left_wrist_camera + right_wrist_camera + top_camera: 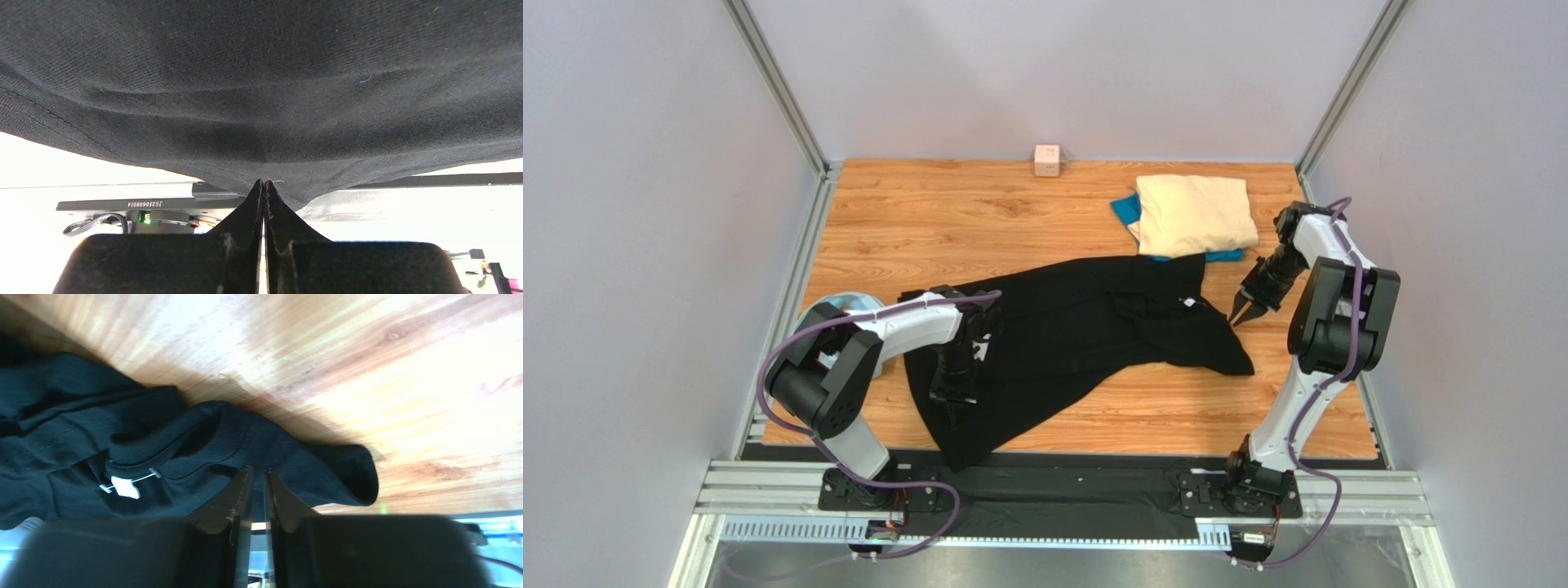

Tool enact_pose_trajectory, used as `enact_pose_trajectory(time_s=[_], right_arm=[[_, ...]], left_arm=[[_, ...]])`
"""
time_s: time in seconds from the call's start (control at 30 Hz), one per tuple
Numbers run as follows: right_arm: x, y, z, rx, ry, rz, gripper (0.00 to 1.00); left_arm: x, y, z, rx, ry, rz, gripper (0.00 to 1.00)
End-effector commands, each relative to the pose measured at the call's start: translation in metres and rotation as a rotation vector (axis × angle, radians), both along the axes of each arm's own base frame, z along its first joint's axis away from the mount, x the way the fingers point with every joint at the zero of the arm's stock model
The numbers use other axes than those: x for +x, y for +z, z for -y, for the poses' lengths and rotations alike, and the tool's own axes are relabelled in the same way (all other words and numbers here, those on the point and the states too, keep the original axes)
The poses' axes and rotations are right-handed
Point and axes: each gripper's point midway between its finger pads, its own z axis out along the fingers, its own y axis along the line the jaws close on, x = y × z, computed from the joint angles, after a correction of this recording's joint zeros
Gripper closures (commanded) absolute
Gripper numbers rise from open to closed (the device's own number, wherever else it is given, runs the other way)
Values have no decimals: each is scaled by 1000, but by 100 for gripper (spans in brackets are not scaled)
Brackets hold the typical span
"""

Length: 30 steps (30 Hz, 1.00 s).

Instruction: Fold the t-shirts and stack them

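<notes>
A light-blue plastic ring [844,299] shows at the left edge of the wooden tabletop [928,221], partly hidden behind the left arm. Just right of it, the left gripper [955,390] [264,187] has its jaws pressed together just over the plain black cloth t-shirt [1087,331] [258,79], near its near-left corner. In the left wrist view, a black rail [147,203] below the cloth carries small white lettering, turned over, that seems to read JC25060801.

The black shirt lies rumpled across the middle of the tabletop, its near-left part trailing over the near edge. A small blank white tag [126,487] hangs on a plastic loop at its collar.

A small pink cube [1047,159] sits at the far edge. Right of it, a folded pale cream-beige t-shirt [1195,214] lies on top of a bright blue t-shirt [1123,210], touching the black shirt's far edge.

The right gripper [1241,312] [255,473] is at the black shirt's right end, its jaws a narrow slit apart with nothing between them.
</notes>
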Motion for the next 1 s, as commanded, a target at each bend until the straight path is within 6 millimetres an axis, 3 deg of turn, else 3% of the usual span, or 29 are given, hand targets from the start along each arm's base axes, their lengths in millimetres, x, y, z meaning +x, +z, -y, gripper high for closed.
enact_pose_trajectory(time_s=[0.0, 0.07, 0.1, 0.13, 0.27, 0.37, 0.43, 0.63, 0.73, 0.77, 0.83, 0.87, 0.97], right_arm=[[24, 40, -2, 1, 18, 195, 77], [17, 54, -10, 12, 30, 240, 76], [17, 58, -12, 8, 36, 263, 76], [8, 53, -19, 16, 51, 251, 75], [1, 62, -38, 9, 117, 306, 76], [4, 58, -55, 5, 184, 300, 76], [5, 44, -66, 14, 224, 257, 76], [18, 10, -90, -23, 322, 200, 76], [21, -13, -91, -67, 346, 136, 78], [18, -19, -90, -74, 345, 105, 78], [17, -30, -85, -99, 343, 55, 96], [12, -38, -83, -108, 338, 10, 100], [10, -42, -73, -159, 341, -20, 100]], left_arm=[[3, 11, 3, -23, 1, 25, 100], [12, 17, 5, -33, -1, 70, 98], [17, 23, 9, -53, -1, 103, 89], [22, 27, 12, -67, -2, 122, 87], [53, 56, 38, -158, -22, 238, 86], [68, 66, 58, -208, -63, 276, 86], [76, 65, 71, -237, -78, 284, 86], [98, 42, 115, -284, -153, 298, 86], [105, 20, 130, -286, -158, 275, 94], [106, 5, 131, -266, -156, 248, 100], [105, -7, 132, -251, -156, 211, 100], [102, -18, 129, -231, -153, 184, 100], [89, -28, 116, -192, -141, 148, 100]])
